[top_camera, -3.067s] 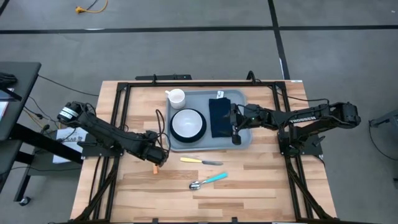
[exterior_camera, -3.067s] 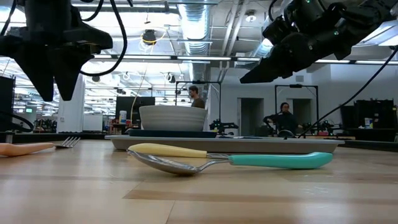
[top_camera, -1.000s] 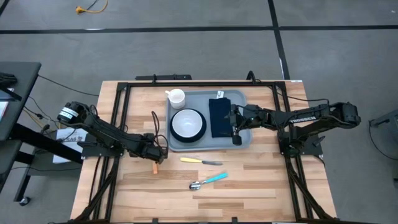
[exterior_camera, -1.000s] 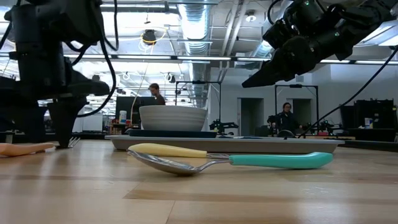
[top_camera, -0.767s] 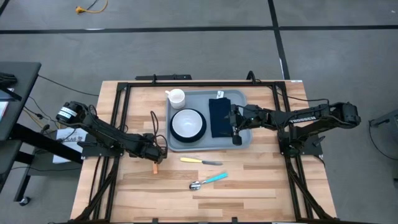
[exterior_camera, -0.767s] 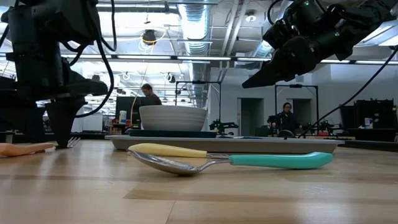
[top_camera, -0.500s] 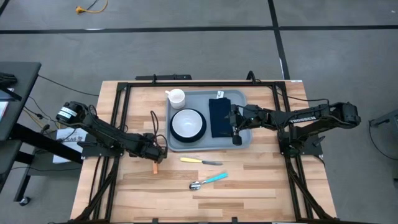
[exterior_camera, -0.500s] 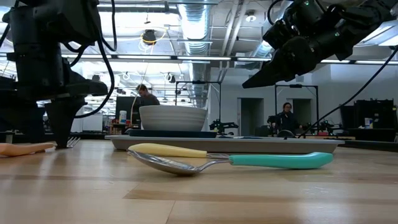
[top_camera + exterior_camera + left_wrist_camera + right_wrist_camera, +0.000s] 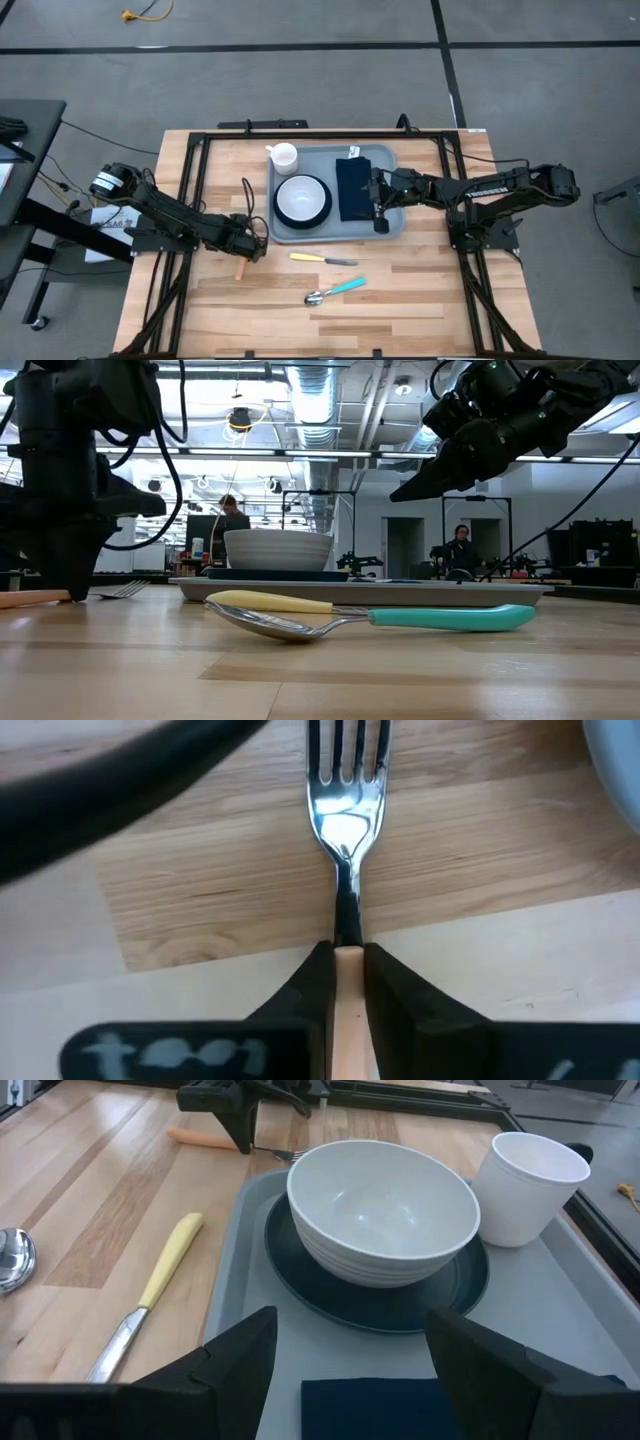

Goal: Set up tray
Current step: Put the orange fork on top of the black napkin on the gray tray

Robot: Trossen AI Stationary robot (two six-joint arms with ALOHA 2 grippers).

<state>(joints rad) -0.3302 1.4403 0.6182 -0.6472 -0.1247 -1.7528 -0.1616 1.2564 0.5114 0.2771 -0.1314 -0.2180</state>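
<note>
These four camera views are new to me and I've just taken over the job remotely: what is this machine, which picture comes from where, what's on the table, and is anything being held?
It is a robot with two dark arms at a wooden table. One picture looks straight down, one looks level across the tabletop, and one sits on each wrist.

The left gripper is shut on the fork, clamping its orange handle with the tines pointing ahead.

The right gripper hangs open over the tray, above the navy napkin, holding nothing.

The tray also carries a white bowl on a dark plate and a white cup. On the bare wood lie a yellow-handled knife and a teal-handled spoon.
</note>
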